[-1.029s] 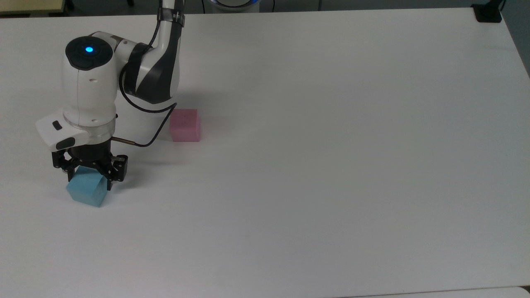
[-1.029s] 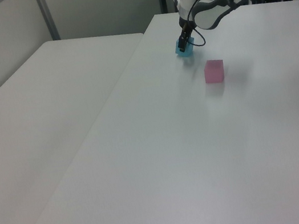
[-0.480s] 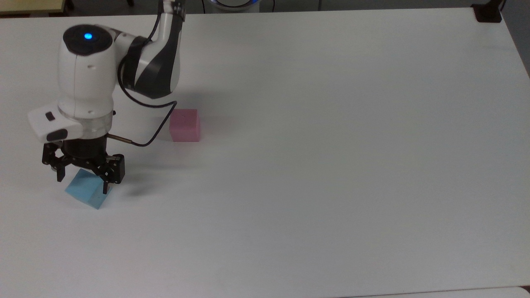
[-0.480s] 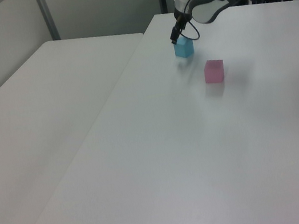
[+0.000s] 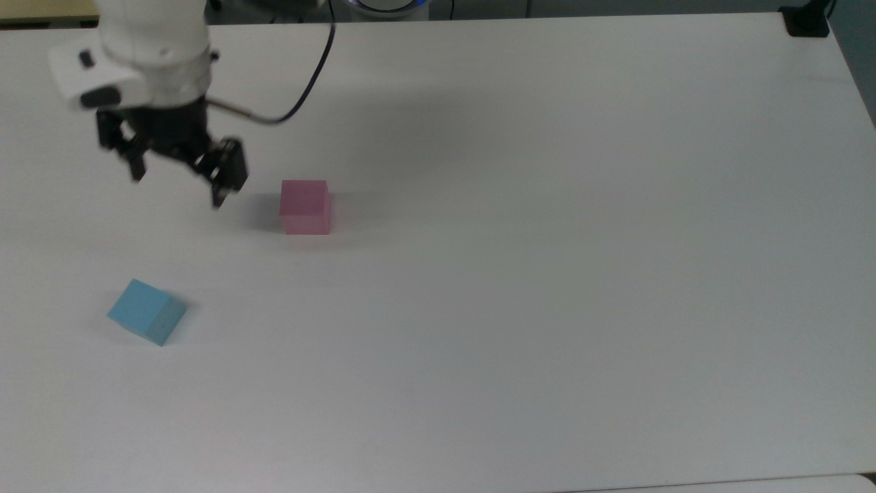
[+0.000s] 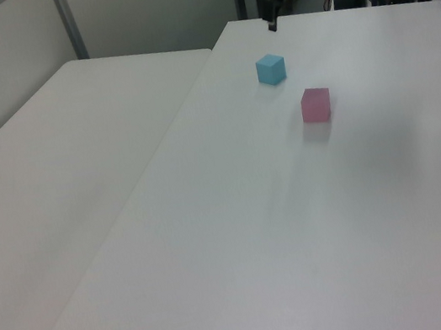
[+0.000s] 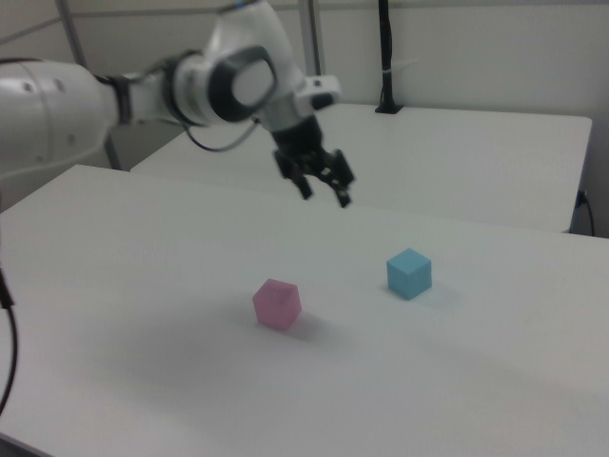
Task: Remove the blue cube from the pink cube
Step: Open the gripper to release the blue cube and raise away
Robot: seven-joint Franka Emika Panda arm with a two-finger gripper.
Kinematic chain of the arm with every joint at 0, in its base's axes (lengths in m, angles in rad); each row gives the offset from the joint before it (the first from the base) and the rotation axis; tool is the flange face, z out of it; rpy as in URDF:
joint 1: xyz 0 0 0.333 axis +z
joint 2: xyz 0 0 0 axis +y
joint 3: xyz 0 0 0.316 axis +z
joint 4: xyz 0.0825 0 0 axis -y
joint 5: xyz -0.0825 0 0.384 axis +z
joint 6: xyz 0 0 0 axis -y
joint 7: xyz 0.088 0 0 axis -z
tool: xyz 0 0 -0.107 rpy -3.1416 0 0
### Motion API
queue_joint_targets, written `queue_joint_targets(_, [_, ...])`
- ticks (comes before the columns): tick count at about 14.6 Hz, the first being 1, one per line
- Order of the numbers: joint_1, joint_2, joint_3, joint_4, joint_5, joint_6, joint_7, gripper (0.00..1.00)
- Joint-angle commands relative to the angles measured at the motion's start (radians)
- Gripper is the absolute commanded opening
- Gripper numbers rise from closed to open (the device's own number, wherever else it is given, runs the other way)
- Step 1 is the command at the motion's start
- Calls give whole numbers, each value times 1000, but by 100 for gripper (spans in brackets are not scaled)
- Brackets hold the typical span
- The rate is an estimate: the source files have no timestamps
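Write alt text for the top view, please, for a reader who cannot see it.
A blue cube and a pink cube sit apart on a white table. The robot's open, empty gripper hangs at the top view's upper left.

No readable text, label, brand, number or sign is seen in any view. The blue cube [image 5: 146,311] and the pink cube [image 5: 305,206] are plain-faced, and nothing is printed on the desk [image 5: 547,274].
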Motion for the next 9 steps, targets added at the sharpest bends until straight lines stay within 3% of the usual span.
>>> queue_joint_targets(1, [38, -169, 20, -141, 8, -113, 5, 100])
queue_joint_targets(4, [88, -266, 43, -229, 8, -199, -40, 100])
queue_joint_targets(9, [91, -279, 54, -238, 74, -225, -81, 100])
